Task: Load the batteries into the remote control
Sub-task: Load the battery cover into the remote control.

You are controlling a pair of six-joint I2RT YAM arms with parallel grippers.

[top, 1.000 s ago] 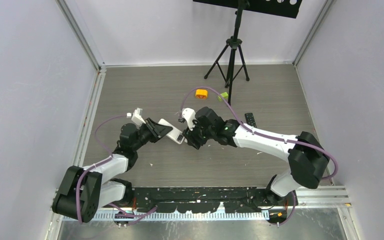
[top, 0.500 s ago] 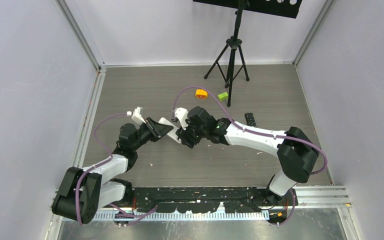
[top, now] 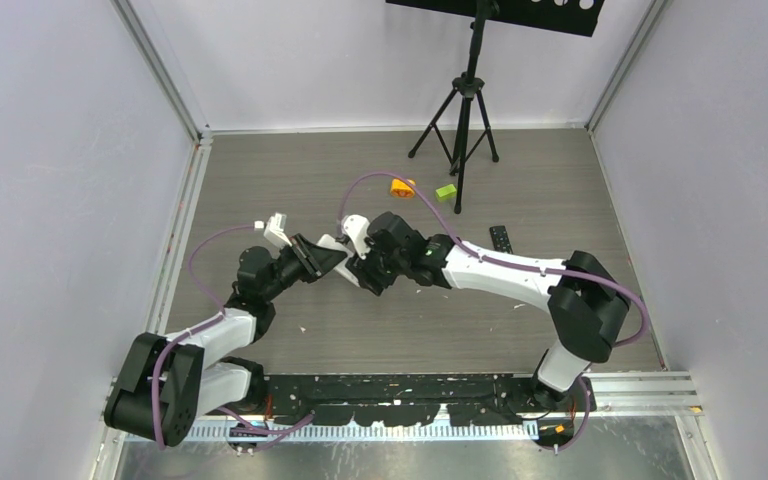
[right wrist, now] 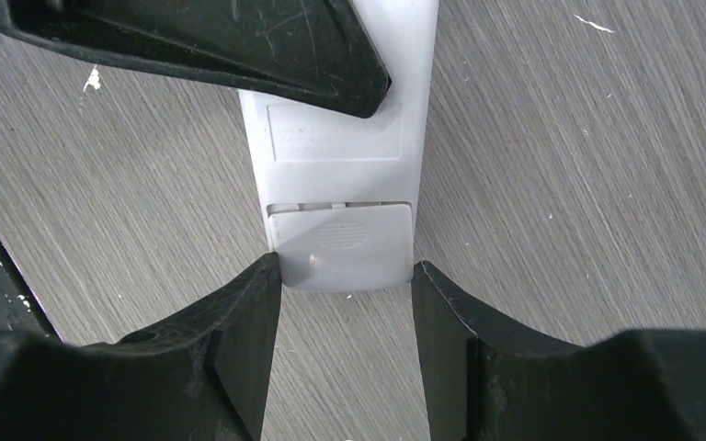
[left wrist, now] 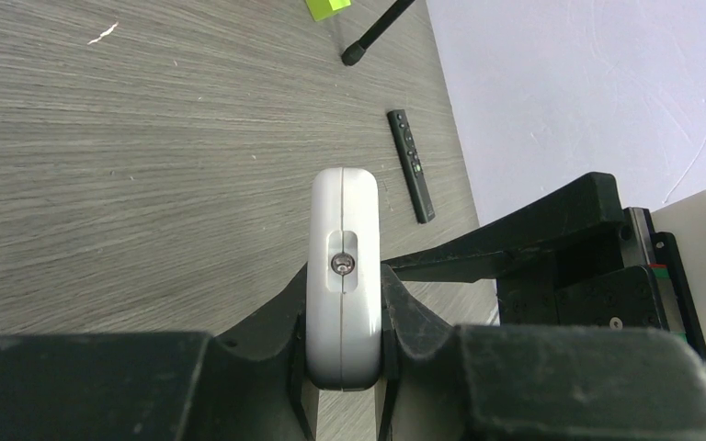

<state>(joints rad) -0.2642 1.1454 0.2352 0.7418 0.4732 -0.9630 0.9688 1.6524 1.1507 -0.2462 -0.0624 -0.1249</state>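
Grey wood-grain tabletop [top: 540, 170] lies beneath a white plastic remote control [left wrist: 343, 257], which the left gripper [left wrist: 343, 322] clamps across its body. The right gripper [right wrist: 345, 268] pinches the remote's end at the ribbed battery cover [right wrist: 342, 241], one fingertip against each side. Farther off on the table lie a slim black remote [left wrist: 411, 165], an orange round block [top: 400, 188] and a lime green block [top: 446, 192].
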